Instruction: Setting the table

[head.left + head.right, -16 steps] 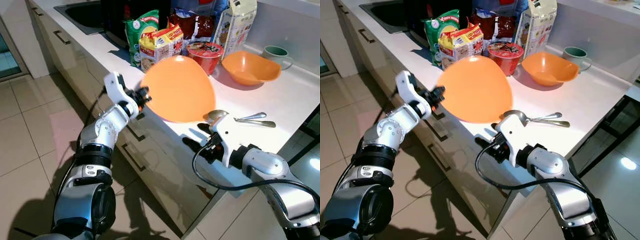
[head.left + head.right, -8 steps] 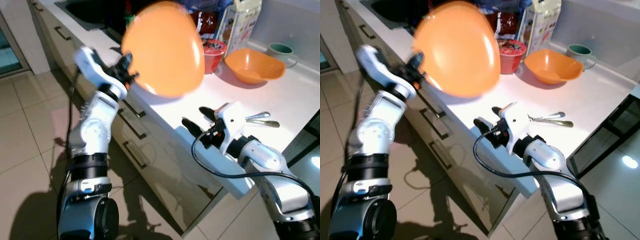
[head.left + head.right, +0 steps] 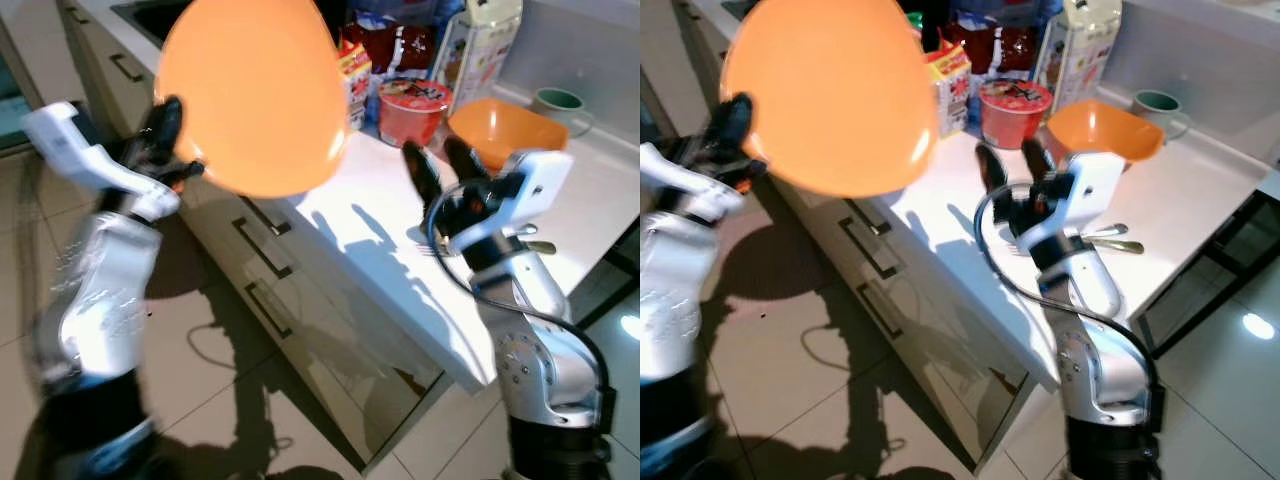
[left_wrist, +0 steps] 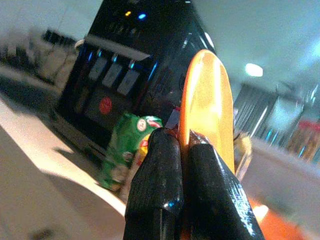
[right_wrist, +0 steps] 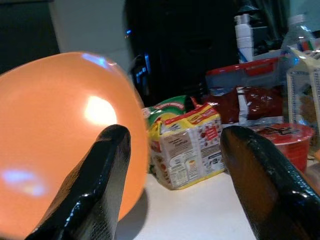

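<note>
A big orange plate (image 3: 250, 95) is held up in the air, on edge, out past the counter's front edge at my left. My left gripper (image 3: 165, 125) is shut on its rim, and the left wrist view shows both black fingers (image 4: 165, 165) pinching the plate's edge (image 4: 207, 110). My right gripper (image 3: 430, 150) stands open above the white counter (image 3: 350, 230), fingers pointing up, holding nothing. Two metal spoons (image 3: 535, 245) lie on the counter just behind that arm. An orange bowl (image 3: 505, 130) sits further back.
A red noodle cup (image 3: 410, 100), snack packets (image 5: 187, 145), a carton (image 3: 470, 50) and a green mug (image 3: 555, 100) crowd the back of the counter. Drawers with handles (image 3: 265, 255) lie under the counter. Tiled floor (image 3: 200, 340) is at my left.
My left arm has lifted the orange plate up and to the left, off the counter. My right gripper has risen from the counter edge and now points upward, still open.
</note>
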{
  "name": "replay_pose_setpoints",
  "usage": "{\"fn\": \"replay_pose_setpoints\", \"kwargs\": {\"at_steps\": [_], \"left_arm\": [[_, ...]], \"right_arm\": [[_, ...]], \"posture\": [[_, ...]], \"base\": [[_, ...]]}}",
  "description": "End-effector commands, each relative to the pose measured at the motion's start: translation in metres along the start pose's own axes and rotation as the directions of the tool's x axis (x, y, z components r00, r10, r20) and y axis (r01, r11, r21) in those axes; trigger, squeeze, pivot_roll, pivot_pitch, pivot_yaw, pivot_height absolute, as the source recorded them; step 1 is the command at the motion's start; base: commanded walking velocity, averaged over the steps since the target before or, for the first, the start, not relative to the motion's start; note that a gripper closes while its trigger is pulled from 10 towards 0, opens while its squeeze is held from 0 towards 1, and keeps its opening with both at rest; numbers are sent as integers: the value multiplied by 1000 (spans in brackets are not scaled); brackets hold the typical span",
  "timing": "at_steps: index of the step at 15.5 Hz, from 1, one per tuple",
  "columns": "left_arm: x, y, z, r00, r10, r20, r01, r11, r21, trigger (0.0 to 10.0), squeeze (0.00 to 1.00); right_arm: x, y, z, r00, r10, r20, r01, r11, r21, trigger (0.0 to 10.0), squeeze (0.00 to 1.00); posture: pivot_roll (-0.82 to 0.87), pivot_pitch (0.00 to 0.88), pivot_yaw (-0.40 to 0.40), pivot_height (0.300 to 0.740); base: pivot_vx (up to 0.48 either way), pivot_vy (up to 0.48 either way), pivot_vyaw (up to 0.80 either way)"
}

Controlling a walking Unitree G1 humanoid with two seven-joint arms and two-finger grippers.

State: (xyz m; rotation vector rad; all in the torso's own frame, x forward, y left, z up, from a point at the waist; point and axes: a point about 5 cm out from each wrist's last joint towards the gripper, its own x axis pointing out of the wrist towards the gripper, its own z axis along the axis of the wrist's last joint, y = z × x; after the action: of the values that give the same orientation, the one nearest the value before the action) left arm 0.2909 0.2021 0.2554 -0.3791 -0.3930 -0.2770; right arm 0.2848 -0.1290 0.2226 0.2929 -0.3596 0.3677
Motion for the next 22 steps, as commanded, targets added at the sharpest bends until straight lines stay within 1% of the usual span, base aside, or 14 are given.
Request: {"fn": "replay_pose_setpoints", "kwargs": {"at_steps": [1,2,4,6,7,9,12,13,14,15,18,20,21,22], "left_arm": [[1,-11,11,998,-55,39,53,997,54,10000,0],[0,-13,10,998,-48,32,45,997,68,10000,0],[-1,-14,1,1000,-6,0,6,996,84,10000,0],[-3,-14,-7,999,16,-33,-13,994,108,10000,0],[-3,-17,-12,998,26,-54,-19,991,129,10000,0],[-4,-23,-19,996,65,-69,-53,985,166,10000,0],[-1,-22,-25,988,136,-77,-119,974,195,10000,0],[1,-21,-26,985,156,-74,-137,968,211,10000,0],[5,-17,-27,977,206,-57,-186,952,242,10000,0],[6,-17,-27,975,219,-47,-201,948,248,10000,0],[12,-22,-23,975,224,2,-217,943,253,10000,0],[16,-23,-19,971,238,26,-238,946,220,10000,0],[17,-22,-18,967,254,38,-256,939,232,10000,0],[18,-16,-17,950,307,61,-312,920,237,10000,0]], "right_arm": [[0,0,7,999,-15,34,15,1000,-8,10000,0],[-1,1,9,999,-8,39,9,1000,-22,10000,0],[-3,2,9,1000,7,13,-5,992,-125,10000,0],[-3,-2,9,1000,-22,15,23,991,-131,10000,0],[-3,-8,10,998,-52,17,54,989,-136,10000,0],[1,-16,7,995,-98,4,97,977,-190,10000,0],[6,-15,11,995,-102,16,103,961,-258,10000,0],[7,-16,12,994,-104,17,104,958,-268,10000,0],[7,-18,12,995,-103,8,101,953,-287,10000,0],[6,-18,11,995,-100,3,96,950,-297,10000,0],[7,-19,11,995,-96,3,92,945,-314,10000,0],[8,-21,12,995,-97,9,94,942,-322,10000,0],[8,-21,12,995,-96,12,95,941,-324,10000,0],[8,-20,11,995,-97,14,96,940,-326,10000,0]], "posture": [[33,0,-28,740],[33,0,-28,740],[-1,0,-22,740],[3,0,-26,740],[17,0,-37,740],[33,0,-47,740],[20,0,-49,740],[17,0,-50,740],[10,0,-55,740],[7,0,-54,740],[14,0,-56,740],[23,0,-55,740],[22,0,-53,740],[14,0,-49,740]], "base": [[0,0,0],[0,-368,0],[0,-480,0],[0,-480,0],[0,-480,0],[0,-480,0],[0,-480,0],[0,-480,0],[0,-480,0],[0,-480,0],[0,-480,146],[0,-480,0],[0,-480,0],[0,-480,469]]}}
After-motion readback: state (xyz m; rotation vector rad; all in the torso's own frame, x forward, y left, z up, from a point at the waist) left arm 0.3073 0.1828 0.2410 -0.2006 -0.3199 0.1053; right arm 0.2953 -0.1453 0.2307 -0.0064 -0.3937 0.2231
